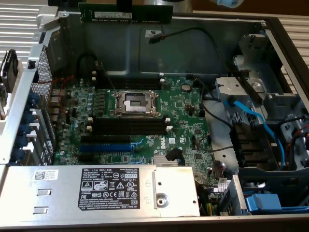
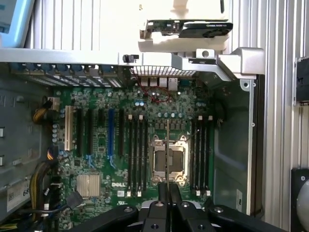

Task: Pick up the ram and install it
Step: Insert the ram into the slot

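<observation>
This is a computer repair or test bench in a workshop or lab. An opened desktop computer case (image 1: 207,53) lies on a ribbed metal tabletop (image 1: 14,19), with its green circuit board (image 1: 183,111), power supply box (image 1: 96,188) and cables (image 1: 251,116) bare. A loose graphics card (image 2: 198,28) sits on a white stand (image 2: 183,45) beside it.

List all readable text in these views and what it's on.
"DELL": motherboard logo.
"DELL": top of the black power supply label; the fine print below it is too small to read.
Pale label strip on the ram: too blurred to read.
</observation>
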Tool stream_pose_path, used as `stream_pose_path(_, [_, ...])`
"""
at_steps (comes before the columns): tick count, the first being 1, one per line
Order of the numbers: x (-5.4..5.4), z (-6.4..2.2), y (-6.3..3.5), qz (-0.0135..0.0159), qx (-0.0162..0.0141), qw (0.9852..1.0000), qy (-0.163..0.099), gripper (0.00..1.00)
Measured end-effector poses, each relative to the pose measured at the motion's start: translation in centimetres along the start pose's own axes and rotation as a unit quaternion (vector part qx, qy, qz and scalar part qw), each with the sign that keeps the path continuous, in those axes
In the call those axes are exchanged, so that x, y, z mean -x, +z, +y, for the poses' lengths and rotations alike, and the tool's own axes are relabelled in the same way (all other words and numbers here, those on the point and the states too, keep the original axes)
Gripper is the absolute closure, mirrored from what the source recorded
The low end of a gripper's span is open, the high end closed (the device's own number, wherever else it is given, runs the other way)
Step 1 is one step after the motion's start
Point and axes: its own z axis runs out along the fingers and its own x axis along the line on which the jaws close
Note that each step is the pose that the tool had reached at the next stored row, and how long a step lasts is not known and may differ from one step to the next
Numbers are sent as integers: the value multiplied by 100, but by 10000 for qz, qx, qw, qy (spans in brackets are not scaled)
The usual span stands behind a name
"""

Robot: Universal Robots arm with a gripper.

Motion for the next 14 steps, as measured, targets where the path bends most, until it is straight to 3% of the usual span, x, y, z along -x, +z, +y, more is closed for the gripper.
stream_pose_path(7, [-10, -28, 101, 3, -3, 10000, 82, 88])
stream_pose_path(14, [-166, -46, 240, -8, -7, 9999, 112, 88])
